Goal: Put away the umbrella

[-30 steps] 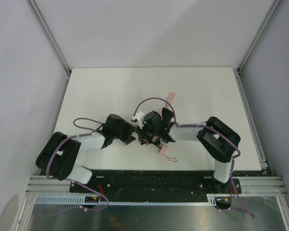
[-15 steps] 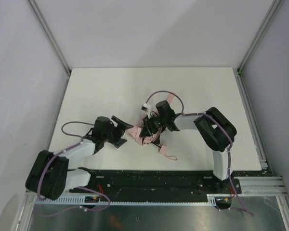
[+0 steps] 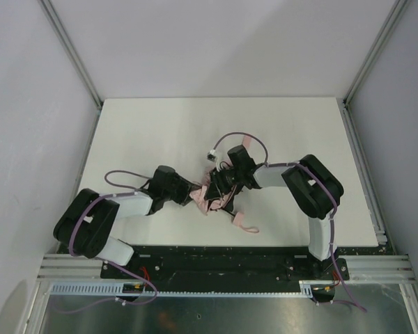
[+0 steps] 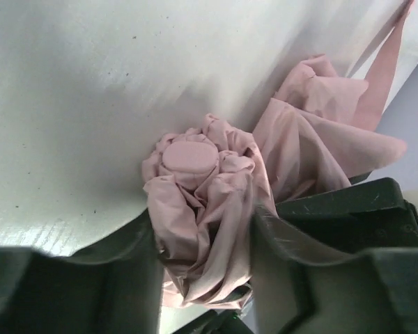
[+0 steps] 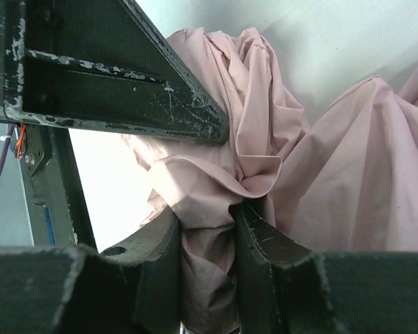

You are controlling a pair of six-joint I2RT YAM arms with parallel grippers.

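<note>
The pale pink umbrella (image 3: 203, 196) lies crumpled on the white table (image 3: 139, 132), between my two grippers. My left gripper (image 3: 193, 193) is closing on its bunched fabric near the round pink tip cap (image 4: 189, 154); the folds (image 4: 202, 236) fill the gap between the fingers. My right gripper (image 3: 214, 188) is shut on another bunch of the fabric (image 5: 209, 271) from the right side. The pink handle with its wrist loop (image 3: 242, 223) lies toward the near edge. A pink strap (image 3: 246, 141) sticks out behind the right wrist. The shaft is hidden.
The left gripper's dark finger (image 5: 111, 83) crosses the top of the right wrist view, close to the right gripper. Grey walls with metal rails (image 3: 70, 49) enclose the table. The table's near edge (image 3: 216, 245) runs just in front of the handle loop.
My left gripper drew back to the left half a second ago, then came back in and is closing on the umbrella fabric. My right gripper shifted slightly and stayed on the fabric.
</note>
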